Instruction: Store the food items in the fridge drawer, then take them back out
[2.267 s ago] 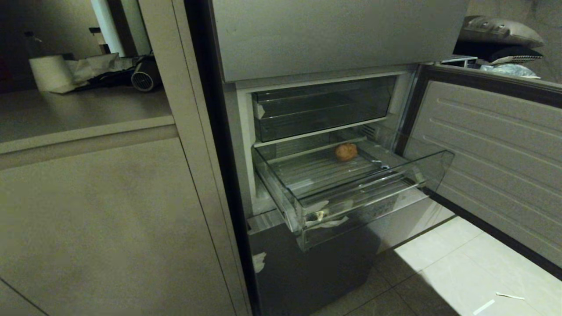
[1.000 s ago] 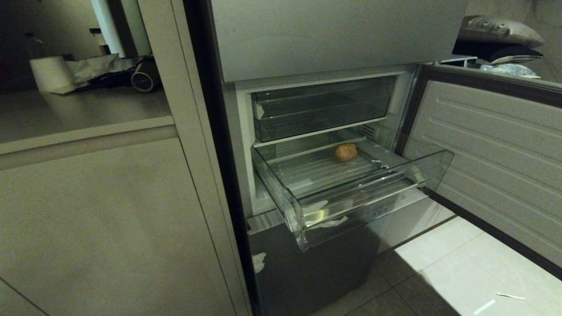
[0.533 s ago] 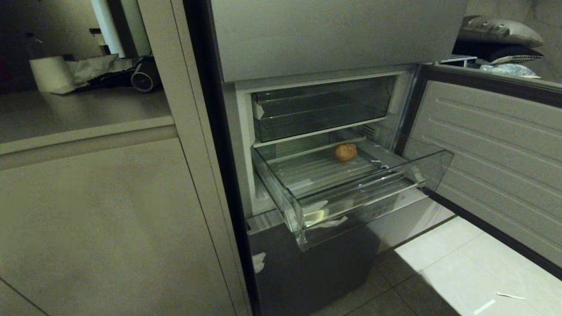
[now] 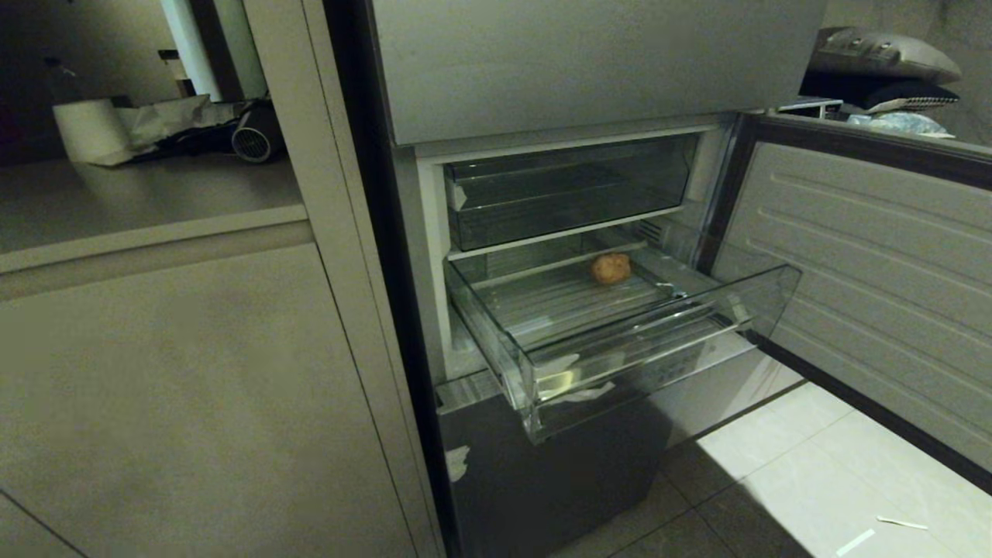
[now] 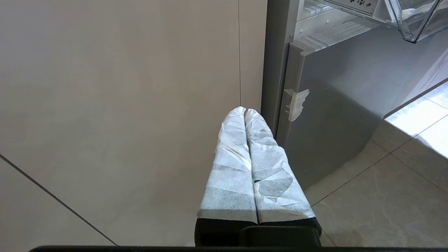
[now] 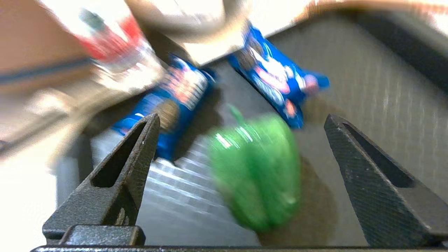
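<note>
**One item stored, the green pepper yet to be fetched**

Nothing in the head view has shifted since the earlier frames: the orange-brown lump sits in the same spot at the back of the fridge drawer, and neither arm has come into that view.

That rounded, matt, slightly rough lump rests alone on the drawer's ridged floor, near its rear wall and well apart from the taped front. So one food item looks stored. The green pepper is not in the drawer; it shows only in the right wrist view, lying on a grey ribbed surface beside blue snack packets. I judge the storing half about midway done, with the pepper still to be grasped and carried over, and the whole taking-out half left.

The right gripper hangs over the pepper with its jaws spread wide, one dark cross-hatched finger on either side and neither touching it. The pepper is glossy, lobed and smooth, with a short stem, so it may slip under a shallow pinch.

The drawer is clear hard plastic, wide and shallow, pulled well out from the fridge, with white tape scraps on its front. Above it sits a second clear bin, pushed in. Right of the drawer the fridge door stands open, its inner liner ribbed.

The left gripper is parked low, left of the drawer near the steel lower panel, its paper-wrapped fingers pressed together with nothing between them.
</note>
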